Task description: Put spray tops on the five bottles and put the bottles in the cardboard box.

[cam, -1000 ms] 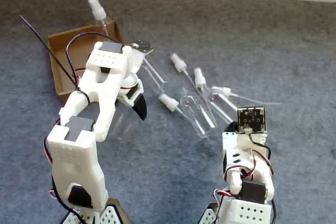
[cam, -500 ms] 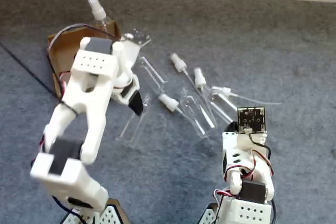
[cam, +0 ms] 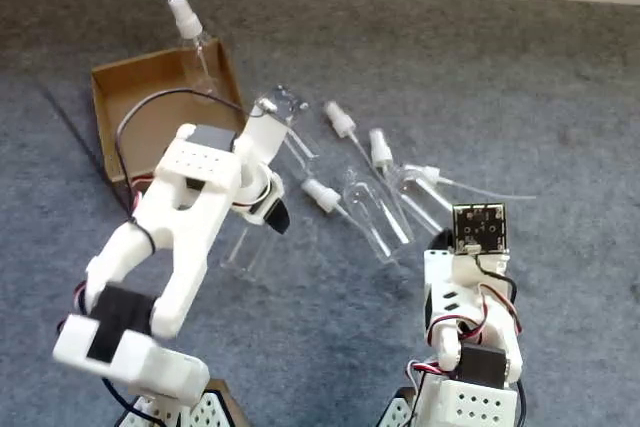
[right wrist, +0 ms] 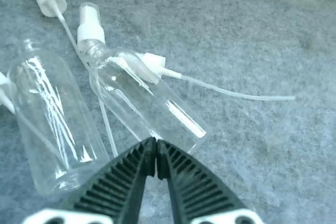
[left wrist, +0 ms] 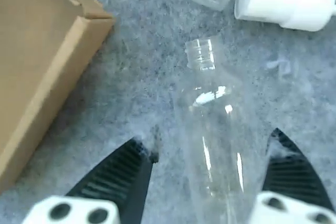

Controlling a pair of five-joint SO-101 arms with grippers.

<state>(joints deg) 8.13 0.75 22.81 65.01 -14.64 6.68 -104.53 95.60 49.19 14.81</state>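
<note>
Clear plastic, uncapped, the bottle [left wrist: 212, 124] lies on the carpet [cam: 560, 97] near the box [left wrist: 37, 51], straddled by the wide-spread left claw [left wrist: 210, 145]: close gently mid-body to prevent slipping or buckling; the right claw [right wrist: 156, 153], pressed together, hangs over other bottles [right wrist: 142, 103].

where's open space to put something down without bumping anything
Bare carpet right of the loose spray tops and bottles, and nearer, between the two arms. Crowded from the cardboard box to that cluster, where the left gripper straddles an uncapped bottle.
</note>
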